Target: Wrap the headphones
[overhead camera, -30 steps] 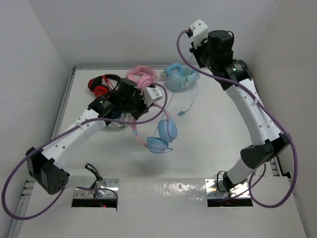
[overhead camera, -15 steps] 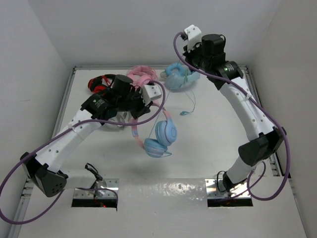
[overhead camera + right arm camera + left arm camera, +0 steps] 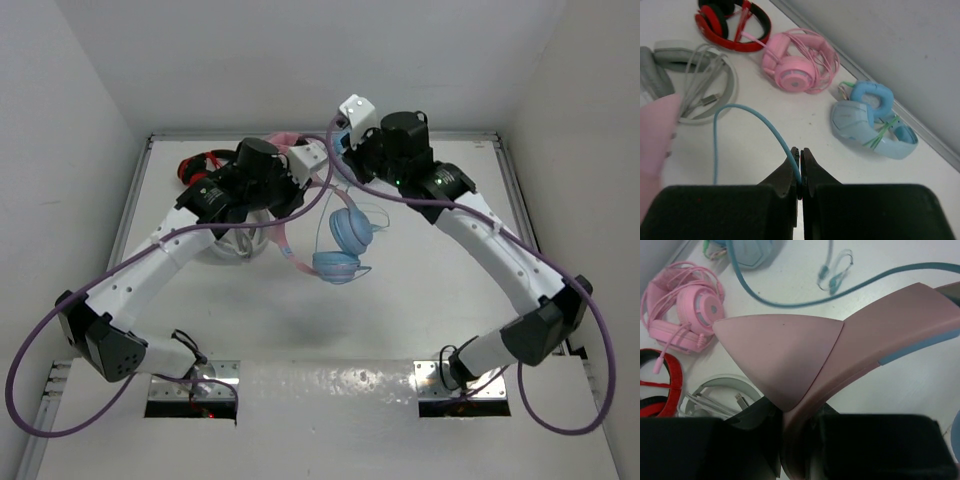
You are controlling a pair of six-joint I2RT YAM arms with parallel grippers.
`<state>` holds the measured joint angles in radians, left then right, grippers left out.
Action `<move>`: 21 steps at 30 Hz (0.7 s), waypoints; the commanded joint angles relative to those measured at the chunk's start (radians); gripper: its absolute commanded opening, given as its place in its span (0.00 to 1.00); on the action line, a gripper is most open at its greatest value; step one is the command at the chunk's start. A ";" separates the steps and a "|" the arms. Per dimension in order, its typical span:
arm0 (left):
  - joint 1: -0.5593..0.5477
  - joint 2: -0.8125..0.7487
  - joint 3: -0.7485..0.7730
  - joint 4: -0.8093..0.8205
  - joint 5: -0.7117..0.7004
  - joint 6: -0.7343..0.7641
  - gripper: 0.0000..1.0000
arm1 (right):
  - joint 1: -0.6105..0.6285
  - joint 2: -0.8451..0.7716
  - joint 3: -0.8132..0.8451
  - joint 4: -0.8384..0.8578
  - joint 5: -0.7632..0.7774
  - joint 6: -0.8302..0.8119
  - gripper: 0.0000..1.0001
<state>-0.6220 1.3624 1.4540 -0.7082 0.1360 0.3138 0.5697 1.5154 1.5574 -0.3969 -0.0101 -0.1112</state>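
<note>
Headphones (image 3: 349, 231), pink eared headband, light blue earcups, thin teal cable (image 3: 790, 304)

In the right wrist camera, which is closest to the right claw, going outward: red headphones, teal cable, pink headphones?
1. teal cable, pinched in the right claw.
2. pink headphones, ahead, middle.
3. red headphones, far left.

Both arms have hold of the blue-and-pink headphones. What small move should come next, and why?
Probably the right pincer should carry the teal cable around the headband for a first loop: it is shut on the cable, the left pincer clamps the headband, and the cable hangs slack, unwound.
</note>
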 commanded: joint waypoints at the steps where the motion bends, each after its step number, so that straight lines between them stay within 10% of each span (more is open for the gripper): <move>1: -0.005 -0.029 0.039 0.131 -0.071 -0.088 0.00 | 0.029 -0.092 -0.046 0.144 0.048 -0.022 0.00; 5: -0.005 -0.036 0.019 0.182 -0.162 -0.058 0.00 | 0.030 -0.124 -0.100 0.182 0.078 -0.030 0.00; 11: -0.005 -0.063 0.058 0.105 0.190 -0.027 0.00 | 0.015 -0.040 -0.071 0.150 0.047 -0.005 0.00; 21: -0.004 -0.101 0.224 -0.037 0.396 -0.073 0.00 | -0.080 -0.023 -0.232 0.280 -0.173 0.078 0.00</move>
<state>-0.6220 1.3262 1.5826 -0.7597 0.4019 0.2962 0.4965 1.5063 1.3720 -0.2104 -0.0662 -0.0513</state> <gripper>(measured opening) 0.138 0.002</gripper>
